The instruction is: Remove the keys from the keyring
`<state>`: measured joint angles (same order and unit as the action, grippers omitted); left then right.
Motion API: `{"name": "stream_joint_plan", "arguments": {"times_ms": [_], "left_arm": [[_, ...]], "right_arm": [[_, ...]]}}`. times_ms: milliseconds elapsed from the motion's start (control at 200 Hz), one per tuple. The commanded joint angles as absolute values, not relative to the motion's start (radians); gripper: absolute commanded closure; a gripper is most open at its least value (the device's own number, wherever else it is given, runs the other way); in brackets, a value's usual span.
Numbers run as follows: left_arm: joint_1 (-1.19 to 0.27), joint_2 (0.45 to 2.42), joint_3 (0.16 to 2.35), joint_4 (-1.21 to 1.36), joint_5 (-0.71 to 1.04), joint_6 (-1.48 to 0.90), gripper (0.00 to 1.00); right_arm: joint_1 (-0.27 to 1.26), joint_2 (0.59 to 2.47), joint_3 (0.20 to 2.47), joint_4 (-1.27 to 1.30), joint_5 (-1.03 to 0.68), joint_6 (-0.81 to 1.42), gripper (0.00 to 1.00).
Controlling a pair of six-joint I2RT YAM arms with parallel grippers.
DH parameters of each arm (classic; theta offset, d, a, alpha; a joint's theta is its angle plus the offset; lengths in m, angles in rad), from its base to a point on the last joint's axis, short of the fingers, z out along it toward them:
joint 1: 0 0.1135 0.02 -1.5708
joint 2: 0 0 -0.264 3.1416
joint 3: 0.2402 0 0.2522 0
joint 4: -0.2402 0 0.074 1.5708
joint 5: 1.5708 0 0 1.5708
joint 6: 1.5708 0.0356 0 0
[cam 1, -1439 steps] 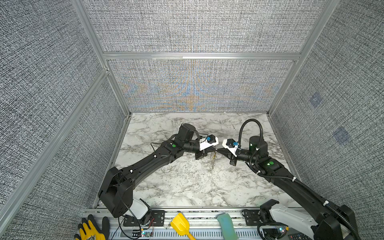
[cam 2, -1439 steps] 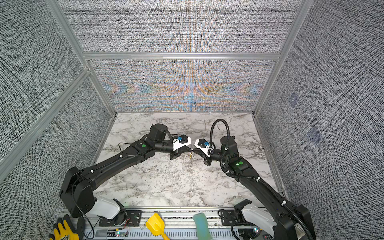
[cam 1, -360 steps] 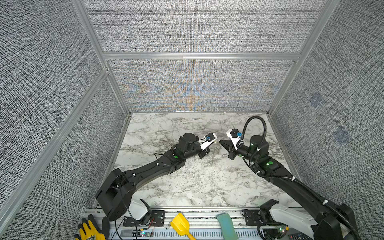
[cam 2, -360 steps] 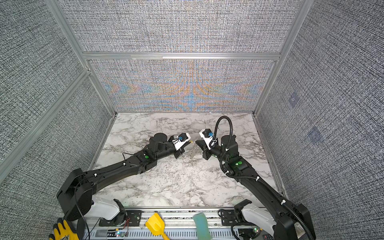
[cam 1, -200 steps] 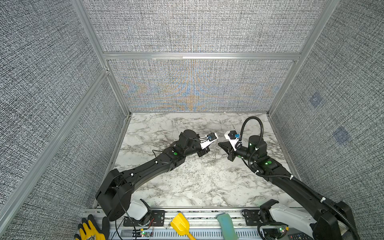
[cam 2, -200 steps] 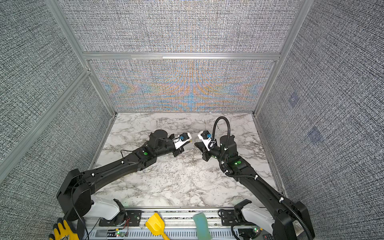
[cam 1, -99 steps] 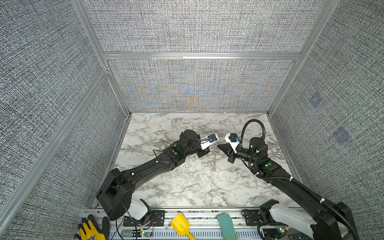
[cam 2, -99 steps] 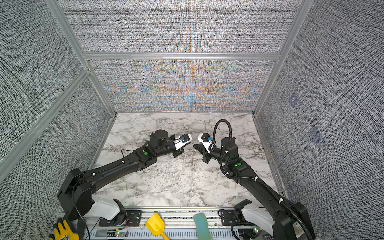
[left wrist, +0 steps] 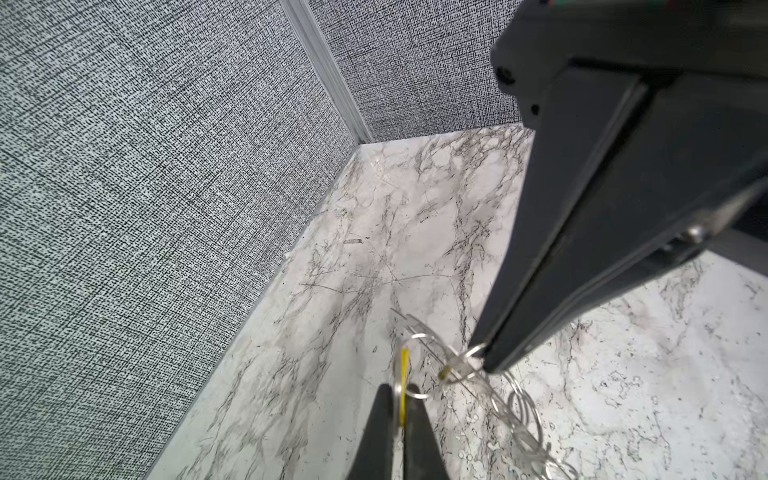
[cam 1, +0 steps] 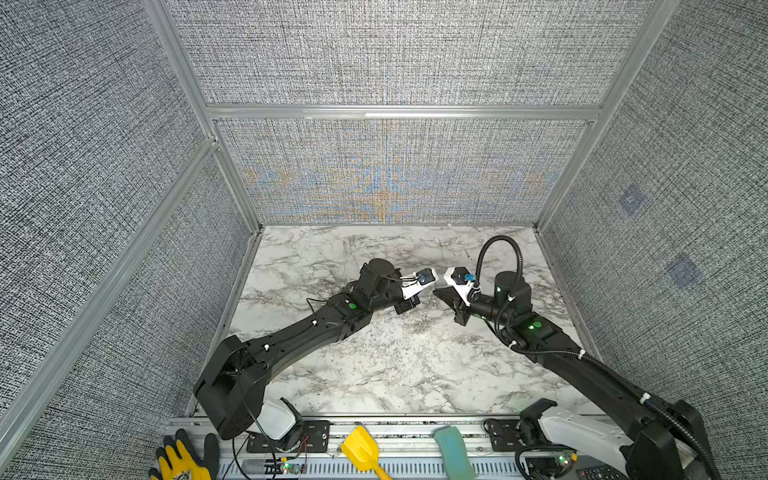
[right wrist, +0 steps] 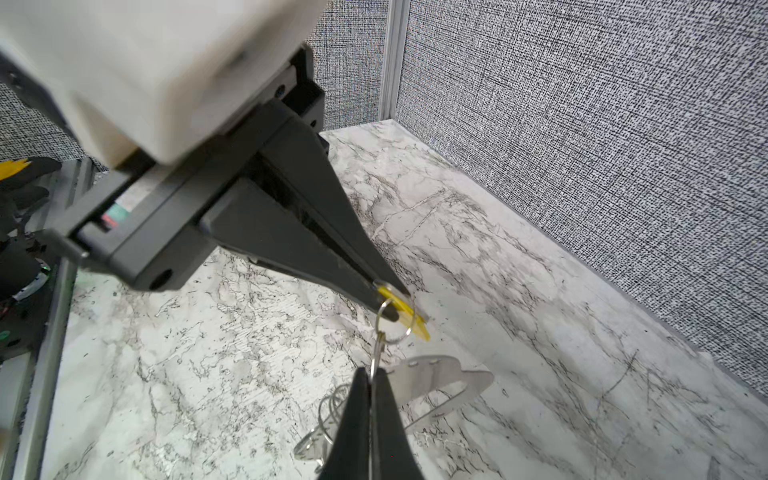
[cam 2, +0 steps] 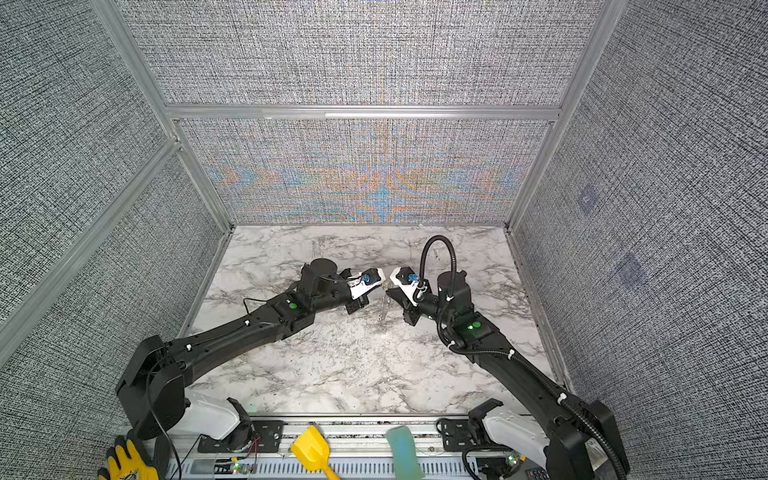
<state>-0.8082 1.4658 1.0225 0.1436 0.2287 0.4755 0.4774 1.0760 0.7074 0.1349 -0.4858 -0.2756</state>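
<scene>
Keyring (right wrist: 436, 380) dangles by the right gripper (right wrist: 371, 384), pinched on a wire ring (right wrist: 376, 353); left gripper (right wrist: 391, 305), clamped on the yellow tag (right wrist: 411, 318), may slip if tugged askew.

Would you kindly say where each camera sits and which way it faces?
Top views: high in front, looking down over the marble table; both arms show.
Left wrist: on the left arm, facing the right back corner; left pincer shows.
Right wrist: on the right arm, facing the left back corner; right pincer shows.
Shared: both wrist views show both pincers and the yellow tag.
</scene>
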Motion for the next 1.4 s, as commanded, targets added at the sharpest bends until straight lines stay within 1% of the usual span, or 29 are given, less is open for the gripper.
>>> {"name": "stream_joint_plan", "arguments": {"times_ms": [0,140,465,690,1001,1396], "left_arm": [[-0.804,1.454,1.034,0.174,0.205,0.486,1.0],[-0.805,1.45,1.032,0.177,0.211,0.488,1.0],[-0.805,1.43,1.01,0.18,0.219,0.49,1.0],[-0.805,1.437,1.009,0.173,0.219,0.491,1.0],[-0.806,1.472,1.006,0.168,0.253,0.462,1.0],[-0.805,1.514,1.024,0.169,0.299,0.436,1.0]], "right_arm": [[0.486,1.076,0.711,0.072,-0.453,-0.325,1.0],[0.503,1.066,0.704,0.067,-0.433,-0.385,1.0],[0.538,1.013,0.62,0.187,-0.301,-0.508,1.0],[0.552,0.981,0.567,0.272,-0.228,-0.551,1.0],[0.552,0.981,0.543,0.349,-0.223,-0.507,1.0],[0.554,0.997,0.551,0.385,-0.243,-0.479,1.0]]}}
